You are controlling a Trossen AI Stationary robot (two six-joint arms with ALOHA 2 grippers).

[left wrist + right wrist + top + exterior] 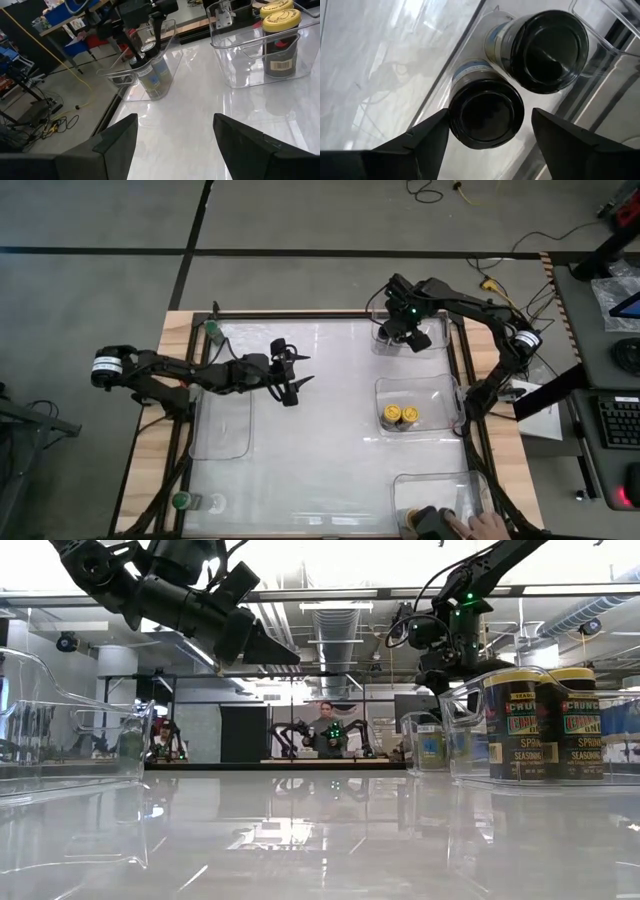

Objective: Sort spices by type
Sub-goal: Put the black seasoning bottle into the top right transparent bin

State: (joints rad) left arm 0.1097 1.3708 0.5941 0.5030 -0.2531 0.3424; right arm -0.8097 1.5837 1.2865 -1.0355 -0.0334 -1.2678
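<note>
Two black-lidded spice jars (486,114) (547,50) stand upright in the clear far-right bin (436,342). My right gripper (487,120) hovers over that bin (405,332), pointing down, open, its fingers on either side of one black lid. Two yellow-lidded jars (399,416) stand in the middle right bin (440,392), also seen in the left wrist view (281,40). Two green-lidded jars (212,330) (182,501) stand at the table's left edge. My left gripper (291,375) hangs open above the table's middle (175,130), touching nothing. My right gripper comes from above, pointing down, with a finger on each side of the black lid (470,135) of the jar standing in the far-right bin. A gap shows beside one finger (555,135). Whether the other finger touches the lid I cannot tell.
A clear bin (225,442) lies at the left. A third clear bin (462,485) sits at the near right corner, where a person's hand (487,526) holds something dark (430,520). The white table top lies bare between the bins.
</note>
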